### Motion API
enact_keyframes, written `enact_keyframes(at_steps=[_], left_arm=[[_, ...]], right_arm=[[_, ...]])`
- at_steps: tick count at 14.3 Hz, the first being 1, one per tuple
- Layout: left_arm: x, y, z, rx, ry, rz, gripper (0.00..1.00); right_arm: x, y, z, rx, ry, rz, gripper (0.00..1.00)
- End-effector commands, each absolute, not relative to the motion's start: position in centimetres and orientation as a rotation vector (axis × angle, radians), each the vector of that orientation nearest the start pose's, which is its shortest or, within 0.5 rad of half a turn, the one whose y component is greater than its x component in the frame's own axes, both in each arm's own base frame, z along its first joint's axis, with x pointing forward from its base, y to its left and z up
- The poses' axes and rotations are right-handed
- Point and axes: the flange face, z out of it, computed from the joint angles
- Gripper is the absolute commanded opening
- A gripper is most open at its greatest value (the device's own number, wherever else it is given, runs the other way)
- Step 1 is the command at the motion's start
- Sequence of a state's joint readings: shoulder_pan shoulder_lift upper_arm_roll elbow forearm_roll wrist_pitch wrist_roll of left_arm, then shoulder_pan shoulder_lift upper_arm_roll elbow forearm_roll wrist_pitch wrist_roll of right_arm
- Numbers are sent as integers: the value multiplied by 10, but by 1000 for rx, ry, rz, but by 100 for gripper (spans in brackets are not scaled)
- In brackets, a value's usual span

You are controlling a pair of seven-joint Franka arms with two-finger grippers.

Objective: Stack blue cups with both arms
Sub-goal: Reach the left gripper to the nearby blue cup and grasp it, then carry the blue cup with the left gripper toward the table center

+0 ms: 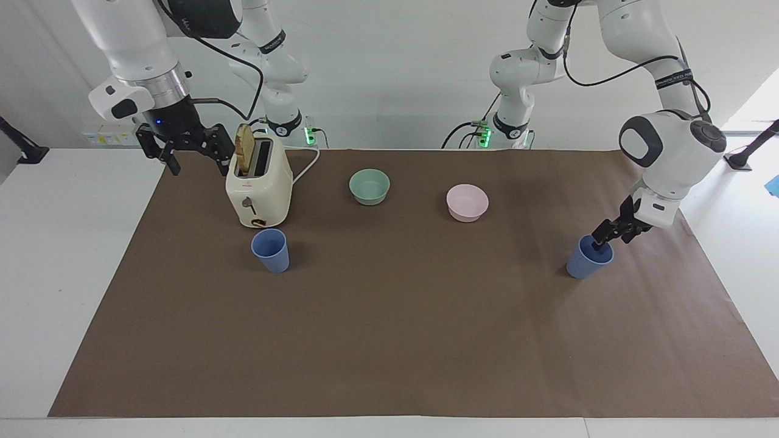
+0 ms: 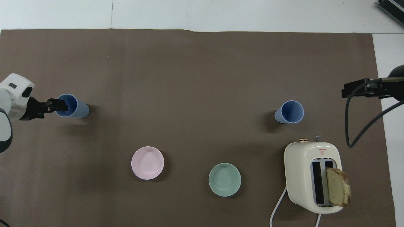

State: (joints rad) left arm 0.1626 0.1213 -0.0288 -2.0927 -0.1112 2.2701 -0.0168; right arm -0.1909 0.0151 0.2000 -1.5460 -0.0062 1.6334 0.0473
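The left gripper (image 1: 604,238) sits right at the rim of the upright blue cup (image 1: 588,258) at its end of the counter, jaws apart astride the wall, one dipping inside, while the other blue cup (image 1: 270,250) stands by the toaster (image 1: 258,184).
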Motion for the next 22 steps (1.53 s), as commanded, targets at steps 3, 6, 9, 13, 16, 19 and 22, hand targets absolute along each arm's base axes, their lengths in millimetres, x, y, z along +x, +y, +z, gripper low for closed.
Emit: enact_keyframes(at_steps=[3,6,9,13,16,19,22], left_arm=[[560,73,371,-3212,-363,-131,0],[573,73,377,-3213,-357,-146,0],[585,69,393,-3214,-341,-194,0],[607,45,460,-3227,-315,-246,0],[614,-17,503,-3229,-432,-216,0],[606,-107,507,-3187,-533,-214,0],[584,-193,506,-3199,-561,-184,0]], right_arm=[[561,1,635,-3147,43,-109,100],[560,2,636,-3149,43,-114,100],[560,2,636,-3149,41,-114,100],[560,2,636,-3148,41,-111,100],[560,2,636,-3148,41,-114,100],[560,2,636,-3149,41,-114,100],[560,2,636,-3149,41,-111,100]])
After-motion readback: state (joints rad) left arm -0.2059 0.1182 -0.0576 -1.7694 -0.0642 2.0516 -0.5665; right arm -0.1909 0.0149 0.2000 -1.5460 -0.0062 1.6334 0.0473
